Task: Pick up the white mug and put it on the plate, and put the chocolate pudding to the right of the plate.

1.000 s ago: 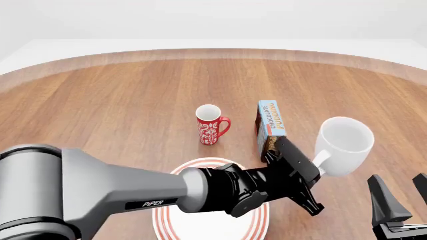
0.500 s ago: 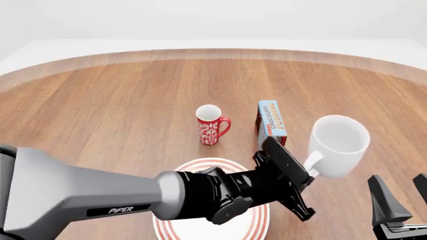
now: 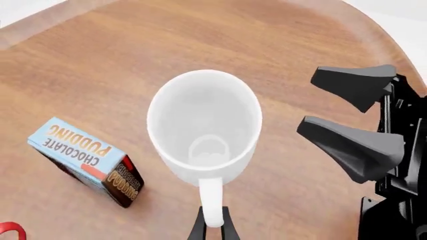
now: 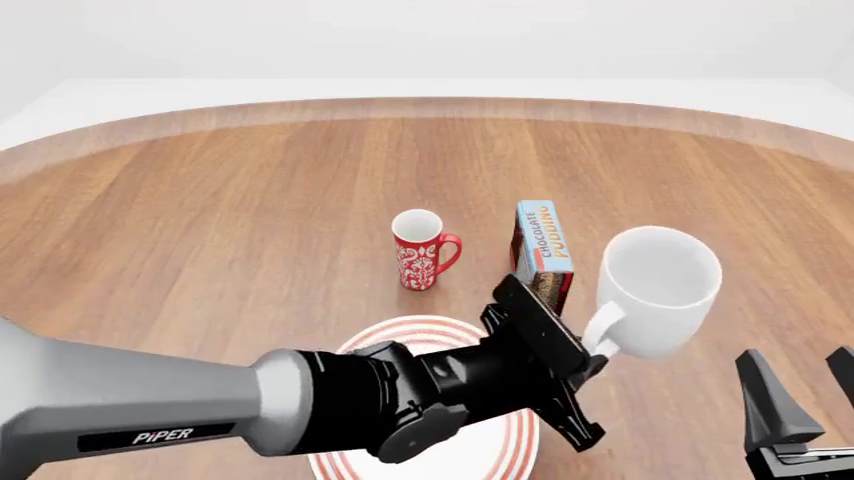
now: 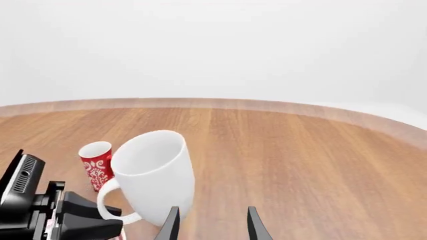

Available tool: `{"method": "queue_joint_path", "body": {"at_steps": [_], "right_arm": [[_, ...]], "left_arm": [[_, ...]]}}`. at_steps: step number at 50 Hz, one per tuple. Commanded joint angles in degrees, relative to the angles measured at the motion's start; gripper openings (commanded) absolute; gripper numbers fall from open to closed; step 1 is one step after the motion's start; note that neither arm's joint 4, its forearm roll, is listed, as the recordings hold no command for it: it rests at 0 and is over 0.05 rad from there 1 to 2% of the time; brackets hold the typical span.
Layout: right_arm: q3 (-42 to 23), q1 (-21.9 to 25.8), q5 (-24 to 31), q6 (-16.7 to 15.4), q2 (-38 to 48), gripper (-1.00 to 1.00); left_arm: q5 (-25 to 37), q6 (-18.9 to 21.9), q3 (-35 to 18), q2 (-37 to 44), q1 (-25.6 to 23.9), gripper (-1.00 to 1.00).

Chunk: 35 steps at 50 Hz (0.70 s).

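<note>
The white mug [image 4: 657, 288] hangs tilted above the table, right of the plate [image 4: 414, 325], held by its handle [image 3: 212, 202] in my left gripper [image 4: 597, 350]. In the left wrist view the thin fingertips [image 3: 197, 229] pinch that handle and the white mug [image 3: 203, 120] shows its empty inside. The chocolate pudding [image 4: 543, 245] lies on the table behind the plate's right side, just left of the mug. My left arm hides much of the plate. My right gripper [image 4: 803, 400] stands open at the near right, empty, and sees the white mug [image 5: 157, 175] just ahead.
A red patterned mug [image 4: 422, 250] stands upright behind the plate, left of the pudding. The chocolate pudding [image 3: 80, 155] also shows in the left wrist view, and the right gripper [image 3: 353, 120] sits close beside the hanging mug. The round wooden table's far edge [image 4: 427, 105] curves across the back.
My left gripper has carried the white mug to the left and slightly up, closer to the pudding and plate. The right gripper has not moved.
</note>
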Motion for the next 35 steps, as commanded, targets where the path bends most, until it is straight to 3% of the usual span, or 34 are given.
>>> {"method": "queue_joint_path", "body": {"at_steps": [1,35], "right_arm": [[0.0,-0.2,-0.3,-0.6,0.3,1.0],[0.0,0.1,0.0,-0.7,0.0,1.0]], "left_arm": [[-1.0,0.3,2.6,-3.4,-0.2,-1.0],[-4.3,0.1,13.3,-14.4,1.6,-1.0]]}}
